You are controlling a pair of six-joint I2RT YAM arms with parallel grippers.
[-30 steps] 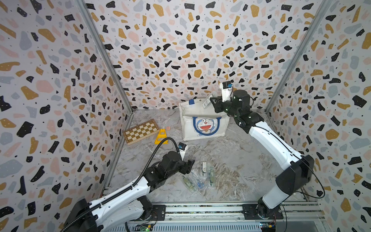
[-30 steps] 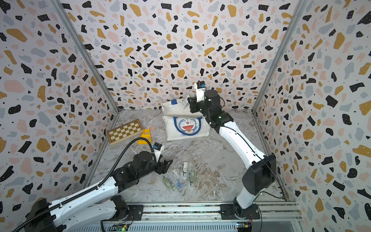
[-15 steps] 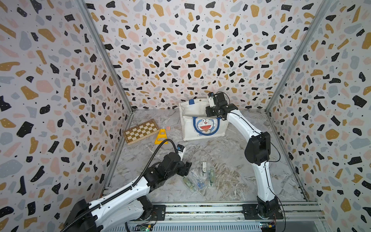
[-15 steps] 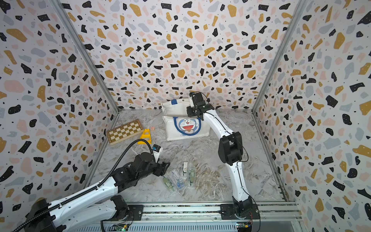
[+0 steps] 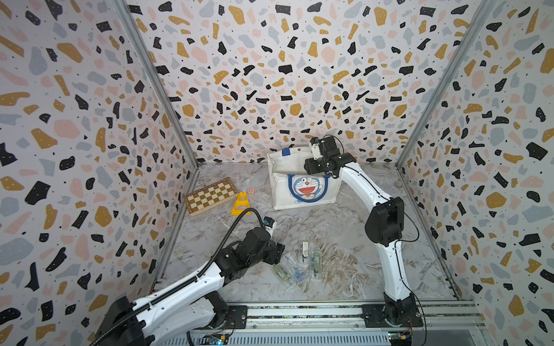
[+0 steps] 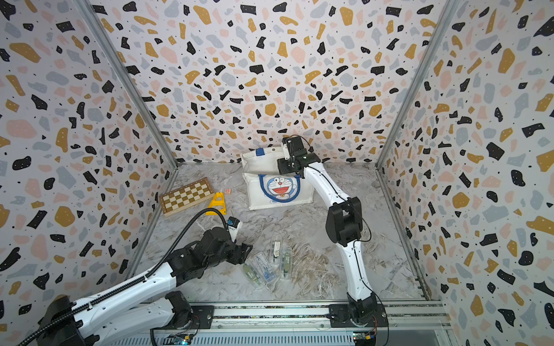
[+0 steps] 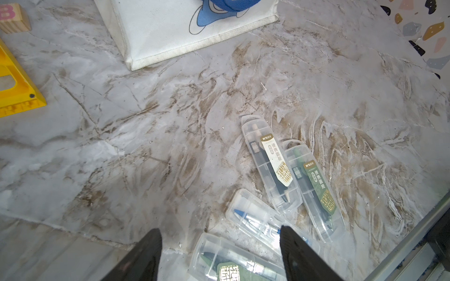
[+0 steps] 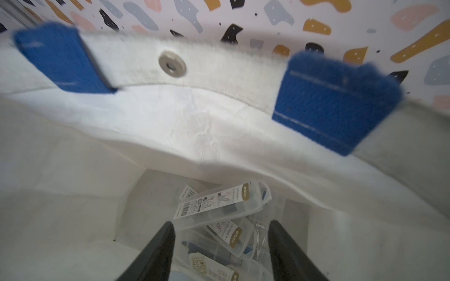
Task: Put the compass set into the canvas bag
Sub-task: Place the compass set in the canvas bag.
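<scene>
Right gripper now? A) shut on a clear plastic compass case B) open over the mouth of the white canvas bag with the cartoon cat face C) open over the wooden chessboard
B: in the right wrist view the right gripper stands with jaws apart above clear plastic compass cases lying inside the white canvas bag.

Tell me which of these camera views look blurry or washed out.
Right wrist view: motion blur smears the bag rim and handles; the white lining is nearly washed out. Left wrist view: sharp, labels on the cases legible, mild sheen on the table. Both top views: sharp, evenly lit, though the cases look faint.
</scene>
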